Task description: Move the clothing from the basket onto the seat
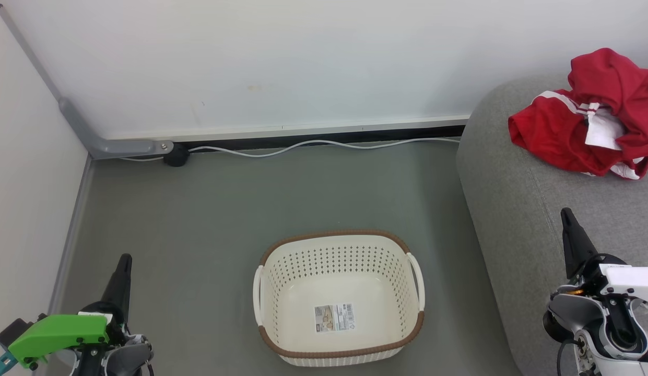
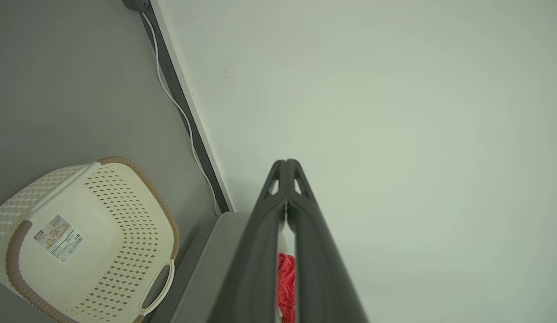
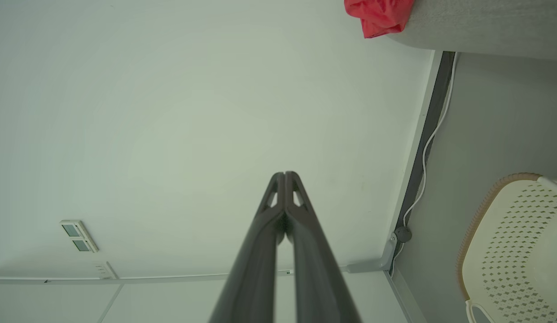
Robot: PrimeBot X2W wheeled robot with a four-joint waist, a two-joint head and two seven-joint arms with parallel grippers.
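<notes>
Your left hand (image 1: 125, 259) is clenched, its two dark fingers pressed together and pointing up the head view, over the grey floor (image 1: 209, 209) to the left of the basket (image 1: 334, 233). Your right hand (image 1: 566, 212) is clenched too and grasps nothing; it points the same way, over the front part of the seat (image 1: 511, 209).

The basket stands upright on the floor between your two hands, mouth up. Its long axis runs across the head view, roughly parallel to the wall (image 1: 303, 62), with a white handle (image 1: 258, 295) at each short end and the brown rim along the far and near sides. A barcode sticker (image 1: 334, 317) lies on its bare bottom.

The clothing (image 1: 564, 130) is on the seat, well apart from the basket, far to your right. It lies as a crumpled red heap, wider across than deep, with white stripes toward its left side and a white patch in the middle. You cannot tell from the heap where one garment ends and another begins.

A pale cable (image 1: 313, 145) runs along the foot of the wall.

In the left wrist view the closed fingers (image 2: 260, 251) cross in front of the red fabric (image 2: 286, 278).
</notes>
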